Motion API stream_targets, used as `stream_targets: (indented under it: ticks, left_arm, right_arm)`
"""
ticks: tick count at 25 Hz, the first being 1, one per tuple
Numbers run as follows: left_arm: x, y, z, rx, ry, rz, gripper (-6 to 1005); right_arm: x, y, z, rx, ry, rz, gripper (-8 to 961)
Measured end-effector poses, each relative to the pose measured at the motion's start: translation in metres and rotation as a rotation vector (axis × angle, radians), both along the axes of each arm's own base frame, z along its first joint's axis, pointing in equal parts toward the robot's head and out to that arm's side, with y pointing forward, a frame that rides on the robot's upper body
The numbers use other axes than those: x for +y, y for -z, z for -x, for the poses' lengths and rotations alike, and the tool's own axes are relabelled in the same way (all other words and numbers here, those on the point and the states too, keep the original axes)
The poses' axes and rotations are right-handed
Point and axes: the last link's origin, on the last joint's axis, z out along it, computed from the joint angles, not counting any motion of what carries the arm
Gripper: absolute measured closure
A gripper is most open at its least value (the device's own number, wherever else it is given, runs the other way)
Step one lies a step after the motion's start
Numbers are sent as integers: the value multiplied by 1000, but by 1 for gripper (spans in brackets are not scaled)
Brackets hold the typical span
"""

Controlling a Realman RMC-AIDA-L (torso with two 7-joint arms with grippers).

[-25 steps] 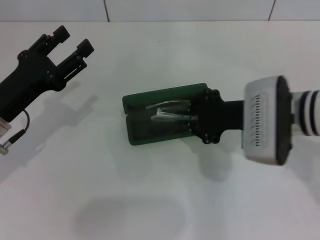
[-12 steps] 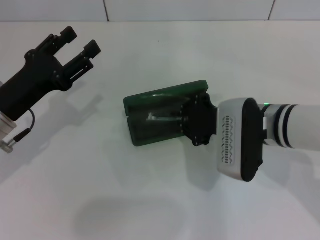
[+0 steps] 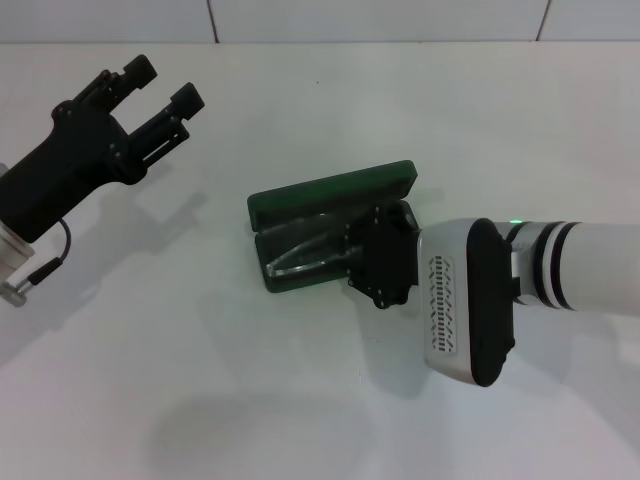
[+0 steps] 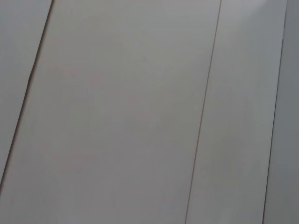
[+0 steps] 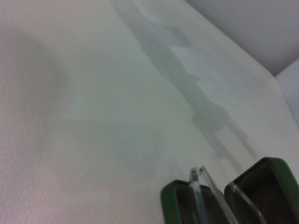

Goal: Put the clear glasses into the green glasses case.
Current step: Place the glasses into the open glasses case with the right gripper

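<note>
The green glasses case lies open at the middle of the table, its lid tipped back on the far side. The clear glasses rest low in its base, their lens showing as pale glints. My right gripper reaches in over the case's right end, shut on the glasses' right part; its fingertips are mostly hidden by the black hand. In the right wrist view a clear tip of the glasses pokes above the green case rim. At the far left my left gripper hovers open and holds nothing.
White table all around the case, with a tiled wall along the far edge. A cable hangs from the left arm near the left edge. The left wrist view shows only pale panels.
My right arm has moved left and dropped, bringing the glasses from above the case down into its base. The left gripper shifted slightly right at first, then held still.
</note>
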Motion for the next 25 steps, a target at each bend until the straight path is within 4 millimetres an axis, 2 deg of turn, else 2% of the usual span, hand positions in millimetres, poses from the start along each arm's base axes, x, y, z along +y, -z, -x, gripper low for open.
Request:
stream_targets:
  ticks: [8, 18, 25]
  left_arm:
    - [0, -1, 1, -4, -6, 8, 240]
    - [-2, 1, 4, -9, -19, 16, 240]
    - [-4, 6, 4, -17, -26, 27, 240]
  right_arm:
    - [2, -4, 6, -21, -53, -42, 747]
    - [2, -5, -1, -62, -54, -47, 736]
    - [-3, -5, -9, -75, -44, -52, 689]
